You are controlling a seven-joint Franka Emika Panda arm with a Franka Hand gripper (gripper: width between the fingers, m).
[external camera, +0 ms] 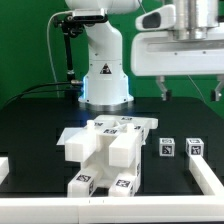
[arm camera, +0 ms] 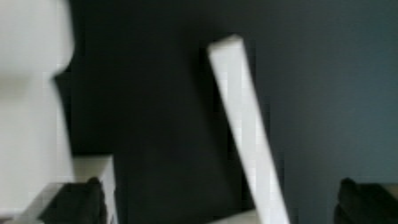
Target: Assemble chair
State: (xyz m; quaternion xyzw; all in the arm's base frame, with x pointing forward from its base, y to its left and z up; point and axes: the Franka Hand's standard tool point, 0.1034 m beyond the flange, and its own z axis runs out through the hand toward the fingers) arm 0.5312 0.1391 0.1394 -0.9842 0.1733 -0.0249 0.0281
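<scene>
The chair parts (external camera: pixel 105 152) lie in a heap of chunky white slabs and blocks with small black-and-white tags in the middle of the black table. Two small tagged white pieces (external camera: pixel 167 148) (external camera: pixel 194 147) stand apart toward the exterior view's right. My gripper (external camera: pixel 191 89) hangs high above the table at the exterior view's upper right, well clear of all parts. It is open wide and empty. The wrist view is blurred: dark fingertips (arm camera: pixel 80 200) show at both lower corners around my gripper (arm camera: pixel 222 203), with a long white bar (arm camera: pixel 240 130) slanting between them and a white mass (arm camera: pixel 27 50) beside it.
The robot's white base (external camera: pixel 103 75) stands at the back of the table. Low white rails border the table at the exterior view's right (external camera: pixel 208 180), left (external camera: pixel 4 166) and front (external camera: pixel 100 212). A black cable (external camera: pixel 45 88) runs behind the base.
</scene>
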